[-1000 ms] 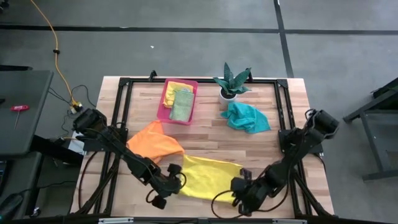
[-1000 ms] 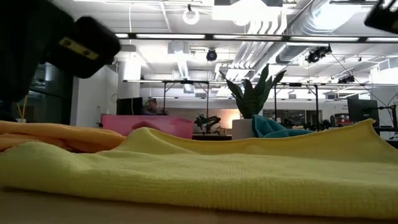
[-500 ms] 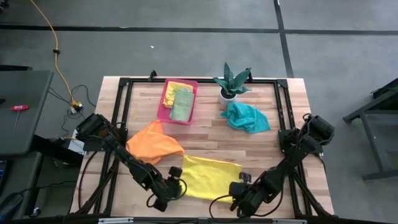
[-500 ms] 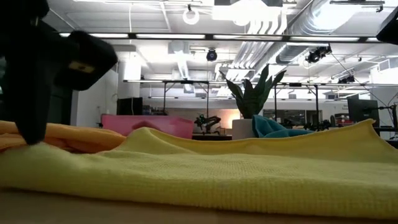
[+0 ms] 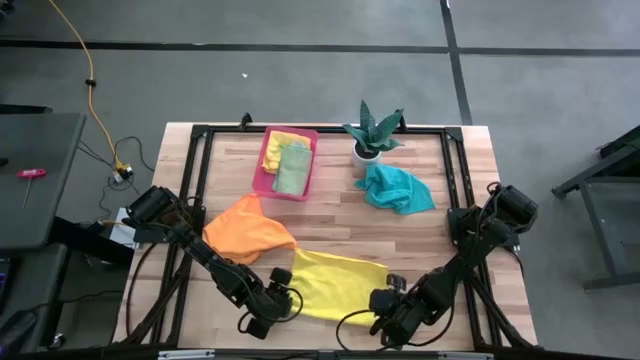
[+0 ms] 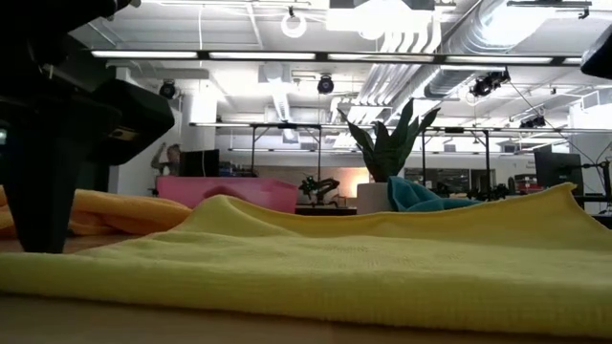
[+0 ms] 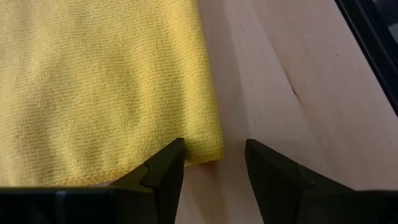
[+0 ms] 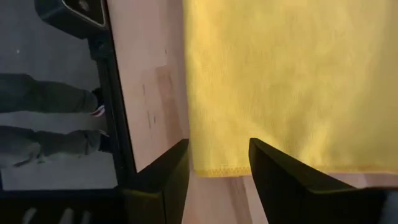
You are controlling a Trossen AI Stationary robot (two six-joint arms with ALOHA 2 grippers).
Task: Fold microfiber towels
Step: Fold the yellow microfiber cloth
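Both end effectors, L (image 7: 214,163) & R (image 8: 219,163), open w/ nothing held, at near corners of yellow towel (image 5: 335,284) on desk (image 5: 330,215).

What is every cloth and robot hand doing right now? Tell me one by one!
Yellow towel: spread flat on the table.
Orange towel: lying rumpled.
Teal towel: crumpled in a heap.
Yellow and green towels: folded in the pink tray.
Left gripper: open, at a yellow towel corner.
Right gripper: open, over the towel's edge.
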